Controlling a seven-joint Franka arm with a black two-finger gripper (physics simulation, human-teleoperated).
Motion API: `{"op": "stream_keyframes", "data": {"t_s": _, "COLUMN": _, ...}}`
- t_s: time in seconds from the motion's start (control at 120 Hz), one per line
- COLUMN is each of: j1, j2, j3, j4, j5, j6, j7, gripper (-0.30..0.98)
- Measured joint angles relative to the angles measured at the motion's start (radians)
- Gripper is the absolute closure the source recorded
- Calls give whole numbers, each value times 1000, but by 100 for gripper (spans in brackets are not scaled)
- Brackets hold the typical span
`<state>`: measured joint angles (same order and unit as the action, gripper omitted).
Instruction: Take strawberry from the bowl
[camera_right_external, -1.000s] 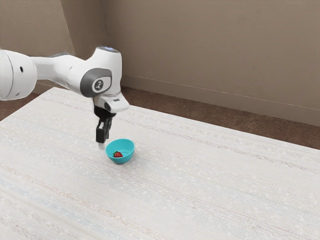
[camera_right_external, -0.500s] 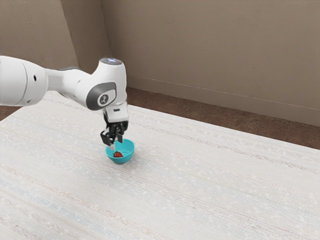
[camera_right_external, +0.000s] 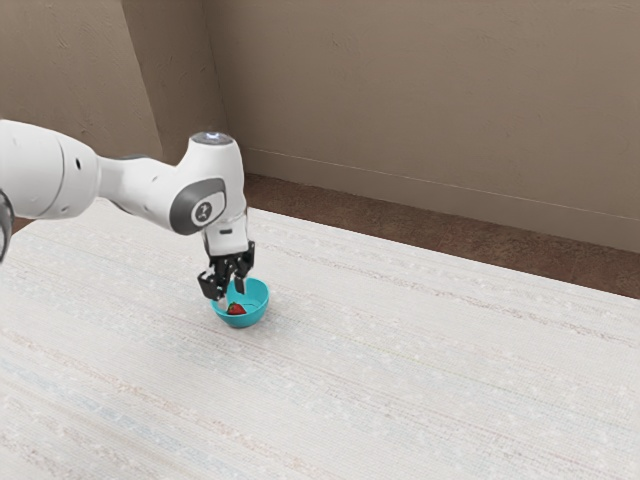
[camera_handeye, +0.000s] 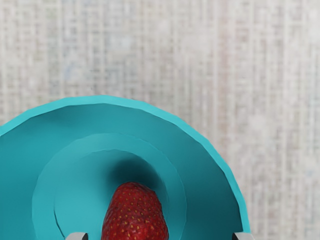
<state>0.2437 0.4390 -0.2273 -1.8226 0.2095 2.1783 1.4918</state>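
Downward points the pincer (camera_right_external: 231, 295) over the teal bowl (camera_right_external: 240, 322), fingers spread apart. The wrist view shows the strawberry's (camera_handeye: 134, 215) speckled skin; the exterior view, the bent arm (camera_right_external: 148, 190).

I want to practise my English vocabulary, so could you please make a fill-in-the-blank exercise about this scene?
1. The turquoise bowl holds exactly ____ strawberry.
2. The colour of this strawberry is ____.
3. The gripper is ____, with its fingers apart.
4. The white arm comes in from the exterior view's ____.

Missing words, in order: one; red; open; left.
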Motion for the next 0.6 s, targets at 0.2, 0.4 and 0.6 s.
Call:
{"op": "stream_keyframes", "data": {"t_s": 0.2, "j1": 0, "j2": 20, "j3": 0, "j4": 6, "j5": 4, "j6": 23, "j7": 2, "gripper": 34}}
{"op": "stream_keyframes", "data": {"t_s": 0.4, "j1": -1, "j2": 41, "j3": 10, "j4": 9, "j5": 7, "j6": 49, "j7": 4, "gripper": 34}}
{"op": "stream_keyframes", "data": {"t_s": 0.6, "j1": -2, "j2": 49, "j3": 13, "j4": 19, "j5": 10, "j6": 66, "j7": 7, "gripper": 35}}
